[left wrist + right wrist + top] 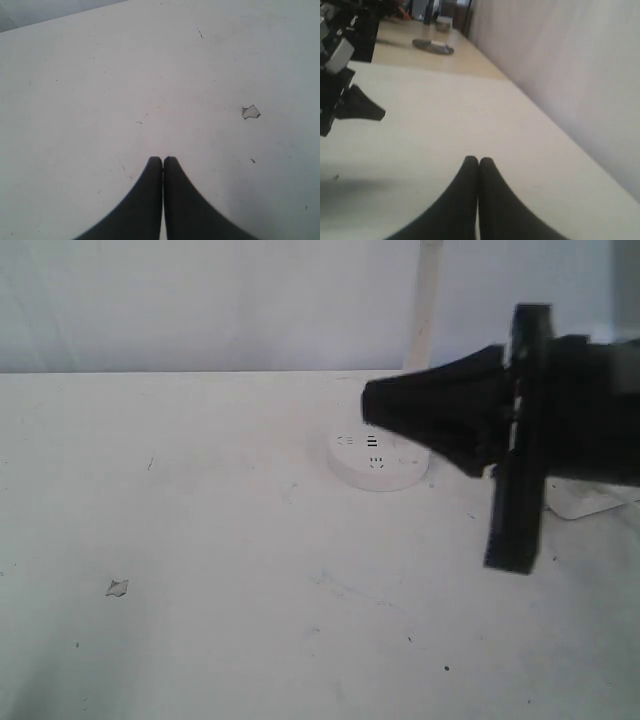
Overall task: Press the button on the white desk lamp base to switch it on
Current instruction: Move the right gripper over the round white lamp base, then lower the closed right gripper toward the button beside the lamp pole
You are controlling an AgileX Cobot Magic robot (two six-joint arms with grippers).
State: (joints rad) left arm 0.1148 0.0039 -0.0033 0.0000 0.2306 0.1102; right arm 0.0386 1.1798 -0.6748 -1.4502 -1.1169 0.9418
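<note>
R gripper (368, 405), fingers together, hangs by white desk lamp base (385, 474). Prob light, rigid plastic: press button straight down, no grasp.

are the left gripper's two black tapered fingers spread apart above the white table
No, the black fingers of the left gripper are pressed together tip to tip, no gap, over the white table.

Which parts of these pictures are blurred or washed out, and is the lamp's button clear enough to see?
Exterior view: the right gripper is near the lens and soft-edged; the white desk lamp base is washed out against the white table, but the button markings can be made out. Left wrist view: the left gripper is blurred, the table's chip sharp. Right wrist view: soft overall, yellowish tint.
</note>
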